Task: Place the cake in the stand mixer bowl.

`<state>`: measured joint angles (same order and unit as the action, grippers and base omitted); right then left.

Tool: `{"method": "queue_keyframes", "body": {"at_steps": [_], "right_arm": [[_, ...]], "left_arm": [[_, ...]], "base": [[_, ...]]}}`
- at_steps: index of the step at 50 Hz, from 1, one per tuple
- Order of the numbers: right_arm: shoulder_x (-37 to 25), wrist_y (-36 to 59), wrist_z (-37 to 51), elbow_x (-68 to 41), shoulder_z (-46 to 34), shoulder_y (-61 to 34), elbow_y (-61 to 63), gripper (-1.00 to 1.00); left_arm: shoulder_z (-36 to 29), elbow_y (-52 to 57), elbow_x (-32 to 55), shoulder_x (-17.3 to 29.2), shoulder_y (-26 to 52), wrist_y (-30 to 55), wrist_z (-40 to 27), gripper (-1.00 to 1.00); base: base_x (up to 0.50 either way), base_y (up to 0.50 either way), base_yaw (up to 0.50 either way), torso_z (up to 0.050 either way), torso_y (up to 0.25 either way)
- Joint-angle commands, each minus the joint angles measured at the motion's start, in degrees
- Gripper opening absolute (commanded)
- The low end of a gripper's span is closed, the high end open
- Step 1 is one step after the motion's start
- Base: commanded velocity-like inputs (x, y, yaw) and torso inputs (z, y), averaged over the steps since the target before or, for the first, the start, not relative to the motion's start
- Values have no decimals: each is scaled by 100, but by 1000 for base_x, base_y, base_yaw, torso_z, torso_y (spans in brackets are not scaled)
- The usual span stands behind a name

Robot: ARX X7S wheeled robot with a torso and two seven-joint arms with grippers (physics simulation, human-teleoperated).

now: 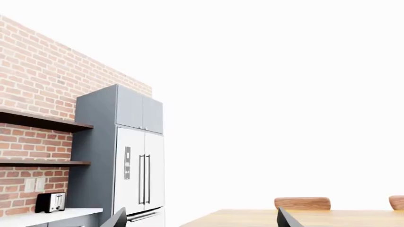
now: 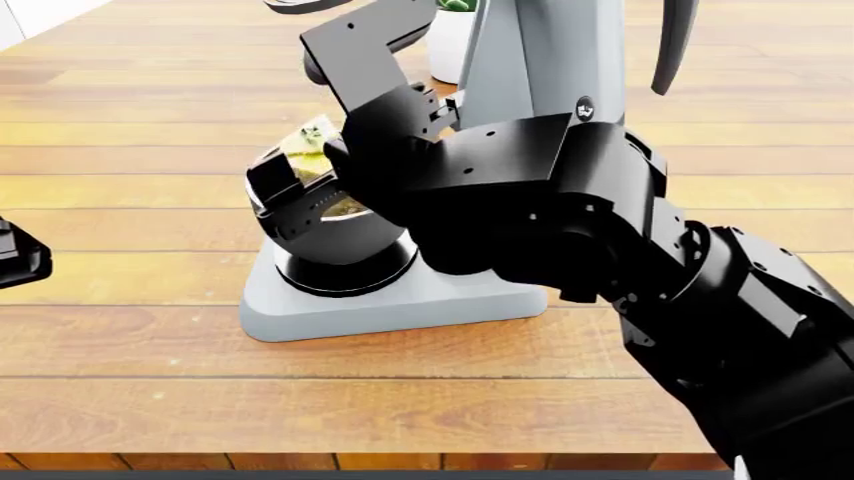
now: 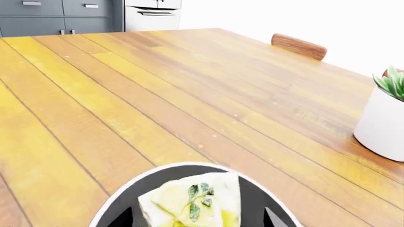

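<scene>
The cake [image 3: 189, 201], a wedge with yellow icing and a green garnish, sits inside the grey stand mixer bowl [image 3: 123, 191]. In the head view the cake [image 2: 310, 148] shows at the rim of the bowl [image 2: 314, 228]. My right gripper [image 3: 197, 220] is over the bowl, and its fingertips [image 3: 123, 220] stand on either side of the cake with a gap to it, so it is open. In the head view the right gripper [image 2: 314, 172] and arm hide much of the bowl. My left gripper [image 1: 200, 220] is open and empty, raised and pointing at the room.
The light-grey mixer base [image 2: 387, 305] and its column [image 2: 534, 60] stand on the wooden table [image 2: 134, 400]. A white plant pot [image 3: 382, 123] stands behind the mixer. The left gripper shows at the head view's left edge [image 2: 20, 255]. A chair back [image 3: 298, 46] is at the far table edge.
</scene>
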<state>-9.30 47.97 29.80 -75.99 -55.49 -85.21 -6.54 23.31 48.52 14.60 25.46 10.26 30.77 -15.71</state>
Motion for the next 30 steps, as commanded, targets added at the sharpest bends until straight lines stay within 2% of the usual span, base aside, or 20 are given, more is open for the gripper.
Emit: {"method": "queue_keyframes", "body": {"at_steps": [1,11,20,26,30], "right_arm": [[-60,70,8,54,-65,18,3,100],[-322,148,242,-573,369,-88,751,100],[-882,148,893,-1639,1065,-157,2154,100],[-1554,-31,1770,-2825,1593,-3,3873,100],[-1989,-178,2122,-3233,1798,223,4671,100]], "left_arm": [[28,21,37,22,10,34,-18,100],[1,-21,21,24,5,-2,-33,100],[-71,-22,1,27,19,-12,-55,100],[-109,-17,-2,25,23,-11,-69,100],[-134,-5,-1,29,44,11,-86,100]], "base": [[0,0,0,0,0],[0,0,0,0,0],[0,0,0,0,0],[0,0,0,0,0],[0,0,0,0,0]]}}
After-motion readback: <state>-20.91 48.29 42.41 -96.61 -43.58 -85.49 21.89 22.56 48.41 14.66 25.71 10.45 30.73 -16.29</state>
